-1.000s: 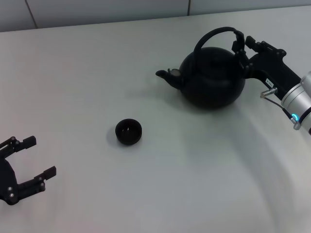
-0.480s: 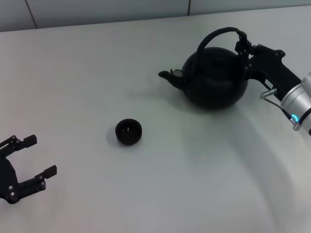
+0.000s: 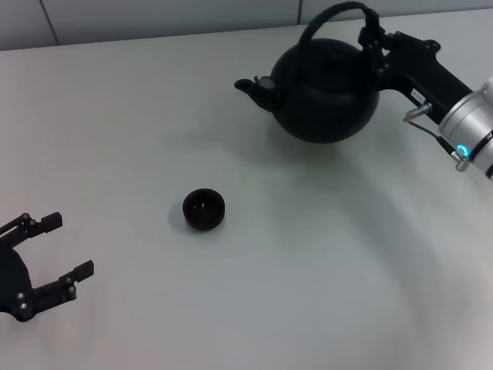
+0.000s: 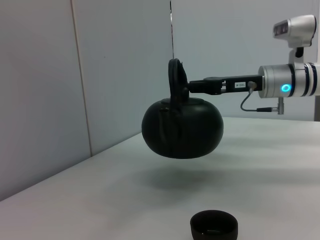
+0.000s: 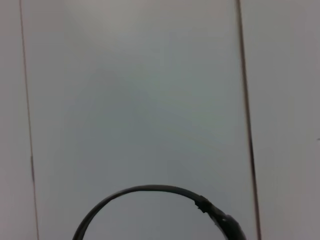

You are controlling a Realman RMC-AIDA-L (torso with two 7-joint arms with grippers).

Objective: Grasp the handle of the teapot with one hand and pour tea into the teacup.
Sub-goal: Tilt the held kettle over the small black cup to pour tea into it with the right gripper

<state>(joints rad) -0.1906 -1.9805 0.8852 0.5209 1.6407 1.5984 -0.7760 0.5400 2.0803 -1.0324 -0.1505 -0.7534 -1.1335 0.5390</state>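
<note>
While the right pincer (image 3: 372, 42), closed on the handle (image 3: 333, 14), holds the teapot (image 3: 320, 89) clear of the surface (image 3: 254, 293), carrying is underway. Next, its spout must reach the teacup (image 3: 204, 209). Left pincer (image 3: 55, 250) rests open, parked.

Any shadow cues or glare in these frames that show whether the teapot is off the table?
Left wrist view: the teapot hangs above the table, a soft shadow beneath it, apart from it. Head view: diffuse light, faint shadows, no glare; the right gripper holds the handle.
</note>
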